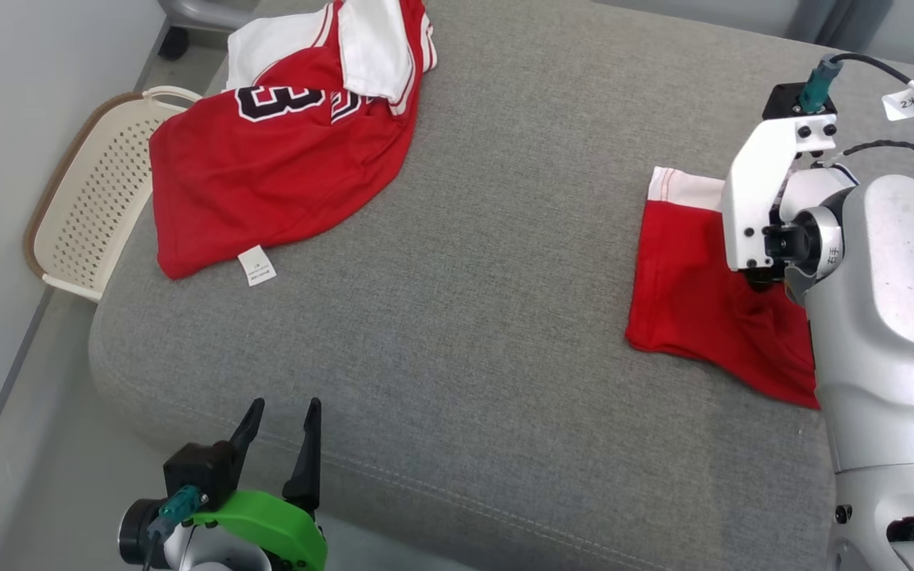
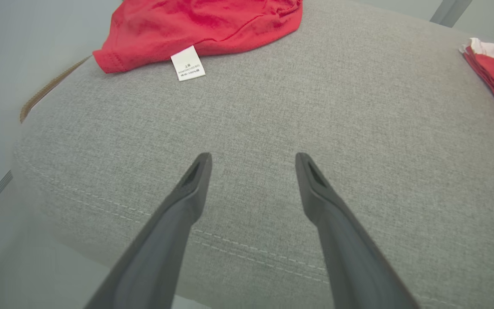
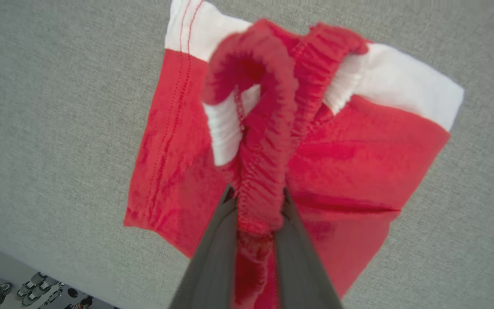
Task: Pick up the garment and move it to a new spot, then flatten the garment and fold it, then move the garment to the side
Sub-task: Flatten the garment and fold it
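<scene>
At 7 o'clock the left end effector hangs over the cushion's near edge, spread wide and empty. I judge it is parked there to leave the other arm room. At 3 o'clock the right end effector is clamped on the shorts' bunched waistband, the rest lying on the cushion — a grip suited to dragging them aside. The jersey sprawls at 11 o'clock, beside the basket.

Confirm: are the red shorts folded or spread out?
Folded: the shorts lie as a compact layered rectangle on the cushion, waistband bunched in the right tool.
</scene>
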`<state>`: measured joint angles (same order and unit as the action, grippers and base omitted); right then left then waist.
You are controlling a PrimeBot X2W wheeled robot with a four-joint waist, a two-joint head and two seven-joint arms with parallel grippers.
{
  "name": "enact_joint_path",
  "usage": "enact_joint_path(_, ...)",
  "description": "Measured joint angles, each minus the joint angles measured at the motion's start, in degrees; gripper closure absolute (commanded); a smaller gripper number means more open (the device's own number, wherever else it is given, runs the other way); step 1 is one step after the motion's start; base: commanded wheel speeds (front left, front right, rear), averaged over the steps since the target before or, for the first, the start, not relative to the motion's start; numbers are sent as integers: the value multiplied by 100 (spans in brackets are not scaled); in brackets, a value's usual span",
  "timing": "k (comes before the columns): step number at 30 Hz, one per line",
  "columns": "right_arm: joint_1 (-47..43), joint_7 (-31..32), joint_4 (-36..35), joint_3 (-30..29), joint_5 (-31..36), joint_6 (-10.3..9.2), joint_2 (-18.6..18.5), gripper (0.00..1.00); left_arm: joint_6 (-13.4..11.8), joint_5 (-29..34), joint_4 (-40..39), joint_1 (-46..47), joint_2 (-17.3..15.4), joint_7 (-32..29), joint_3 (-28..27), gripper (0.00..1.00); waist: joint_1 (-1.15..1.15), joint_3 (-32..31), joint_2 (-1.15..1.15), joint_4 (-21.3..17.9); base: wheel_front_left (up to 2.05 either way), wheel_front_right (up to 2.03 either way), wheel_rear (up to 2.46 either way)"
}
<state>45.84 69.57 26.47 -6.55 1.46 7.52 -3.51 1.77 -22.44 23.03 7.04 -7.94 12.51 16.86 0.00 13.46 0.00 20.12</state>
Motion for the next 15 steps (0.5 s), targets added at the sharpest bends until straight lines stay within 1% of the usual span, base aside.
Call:
enact_joint_path(6,65,-202,347,-26,113,0,45,100,8,-13,89,-9,14,43,56,0,0,-28,0,190,0,0,0)
enact_joint_path(12,147,-497,601,-65,227,0,54,100,21,-13,157,-9,33,68,118,0,0,-18,0,296,0,0,0)
enact_joint_path(13,148,-573,638,-45,202,0,55,82,21,-13,166,-9,36,68,127,0,0,-27,0,304,0,0,0)
enact_joint_path(14,155,-664,671,-31,144,0,58,0,21,-14,174,-9,36,69,130,0,0,-37,0,309,0,0,0)
enact_joint_path(15,177,-719,716,-32,91,0,64,0,20,-14,182,-9,35,70,131,0,0,-49,0,310,0,0,0)
